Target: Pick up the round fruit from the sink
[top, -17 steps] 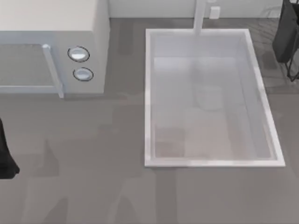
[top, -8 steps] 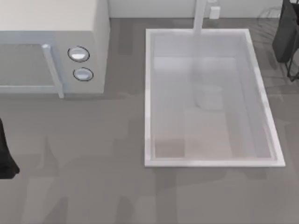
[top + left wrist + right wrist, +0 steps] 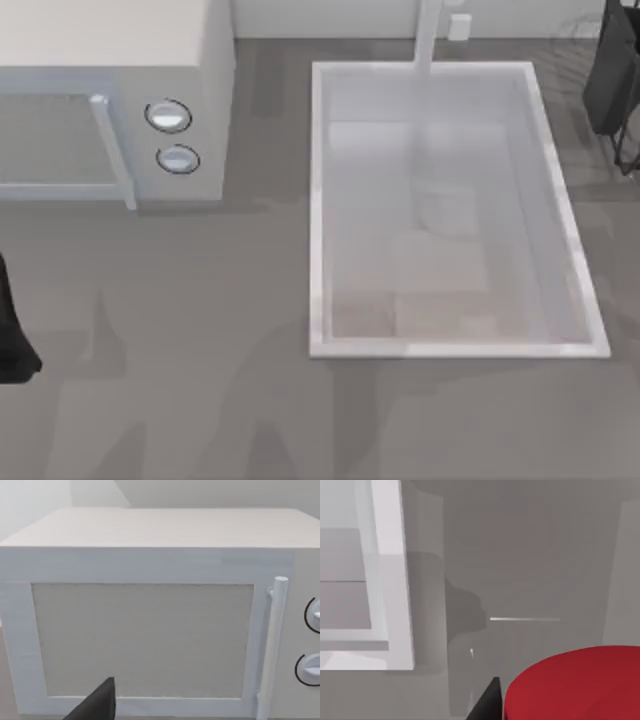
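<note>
Grey counter surrounds the sink [image 3: 318, 200]; my right gripper [image 3: 492, 700], raised beside it, carries the round fruit [image 3: 575, 685] pinched close, clear of the basin. Left arm parked by the microwave [image 3: 150, 605], fingers unclear.

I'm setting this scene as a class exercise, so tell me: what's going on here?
The right arm is at the table's right edge, beside the sink. Its wrist view shows the red fruit very close to the camera, over the grey table just past the sink's corner and outside the basin. This suggests the fruit has been lifted out, but the grip itself cannot be confirmed. The left arm is parked at the left edge, facing the microwave.
</note>
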Action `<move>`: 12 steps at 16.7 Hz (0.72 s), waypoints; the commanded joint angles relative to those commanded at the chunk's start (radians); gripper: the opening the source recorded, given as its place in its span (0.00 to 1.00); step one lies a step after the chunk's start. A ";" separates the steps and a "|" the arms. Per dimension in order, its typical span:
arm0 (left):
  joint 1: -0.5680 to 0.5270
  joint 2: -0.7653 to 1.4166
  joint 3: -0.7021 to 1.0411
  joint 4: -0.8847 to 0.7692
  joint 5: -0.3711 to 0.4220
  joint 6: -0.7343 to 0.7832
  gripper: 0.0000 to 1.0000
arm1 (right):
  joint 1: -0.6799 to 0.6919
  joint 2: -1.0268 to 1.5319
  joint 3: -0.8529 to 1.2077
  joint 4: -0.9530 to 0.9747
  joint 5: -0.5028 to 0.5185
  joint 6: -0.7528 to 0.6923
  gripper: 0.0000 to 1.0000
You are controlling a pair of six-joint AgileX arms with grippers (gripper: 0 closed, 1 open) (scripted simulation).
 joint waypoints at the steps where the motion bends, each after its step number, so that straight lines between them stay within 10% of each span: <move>1: 0.000 0.000 0.000 0.000 0.000 0.000 1.00 | 0.000 0.008 -0.040 0.051 0.000 0.000 0.00; 8: 0.000 0.000 0.000 0.000 0.000 0.000 1.00 | 0.000 0.030 -0.132 0.149 0.000 0.001 0.00; 12: 0.000 0.000 0.000 0.000 0.000 0.000 1.00 | 0.000 0.030 -0.132 0.149 0.000 0.001 0.30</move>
